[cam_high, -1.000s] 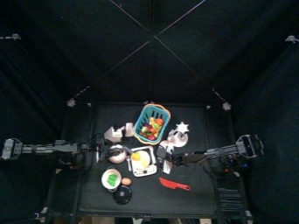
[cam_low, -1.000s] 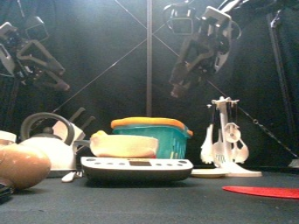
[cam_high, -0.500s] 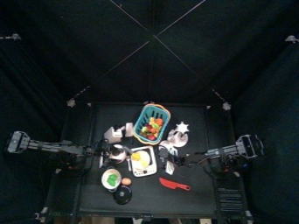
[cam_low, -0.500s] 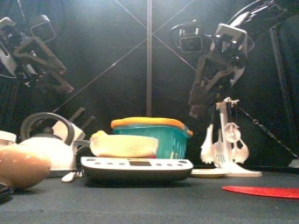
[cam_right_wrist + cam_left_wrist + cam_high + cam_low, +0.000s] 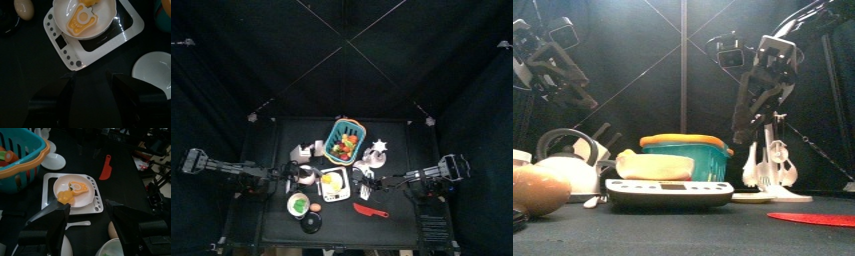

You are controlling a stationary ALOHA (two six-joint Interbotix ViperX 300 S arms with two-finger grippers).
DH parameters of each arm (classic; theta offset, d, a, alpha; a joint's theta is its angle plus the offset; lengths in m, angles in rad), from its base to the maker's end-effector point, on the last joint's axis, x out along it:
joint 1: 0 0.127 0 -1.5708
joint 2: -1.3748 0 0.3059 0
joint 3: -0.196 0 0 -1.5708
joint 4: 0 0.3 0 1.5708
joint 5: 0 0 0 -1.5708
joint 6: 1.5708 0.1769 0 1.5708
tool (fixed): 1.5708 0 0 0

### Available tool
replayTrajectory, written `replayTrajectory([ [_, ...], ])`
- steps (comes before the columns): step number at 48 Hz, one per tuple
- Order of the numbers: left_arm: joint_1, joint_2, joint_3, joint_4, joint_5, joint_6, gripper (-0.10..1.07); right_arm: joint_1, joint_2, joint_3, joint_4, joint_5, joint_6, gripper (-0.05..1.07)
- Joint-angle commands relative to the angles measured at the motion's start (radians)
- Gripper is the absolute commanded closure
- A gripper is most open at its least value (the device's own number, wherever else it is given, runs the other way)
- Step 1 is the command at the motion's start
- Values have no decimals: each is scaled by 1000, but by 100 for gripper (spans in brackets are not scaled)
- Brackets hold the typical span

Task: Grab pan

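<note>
Jaws on both the left gripper (image 5: pixel 87 218) and the right gripper (image 5: pixel 90 87) stand spread and empty, hanging on either side of the scale (image 5: pixel 100 40), presumably held clear of the clutter until one descends. What seems to be a pot lid lies near the worktop's (image 5: pixel 398 225) front edge, left of centre. It is small, round and dark, and its handle is too dim to make out.

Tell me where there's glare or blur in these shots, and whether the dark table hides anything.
Right wrist view: glare streaks on the white scale by the plate. Front view: the brown rounded thing nearest the camera looks soft, while the teal basket is sharper. Top view: the table's edges show against the black curtains, and the things are small but can be made out.
</note>
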Motion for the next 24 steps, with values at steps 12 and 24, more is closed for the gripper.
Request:
replayTrajectory([
  [12,-3,2,-17,-2,5,0,5,6,17,-54,31,25,0,17],
  [24,-3,2,-18,-3,5,2,5,-14,29,-121,115,38,5,17],
])
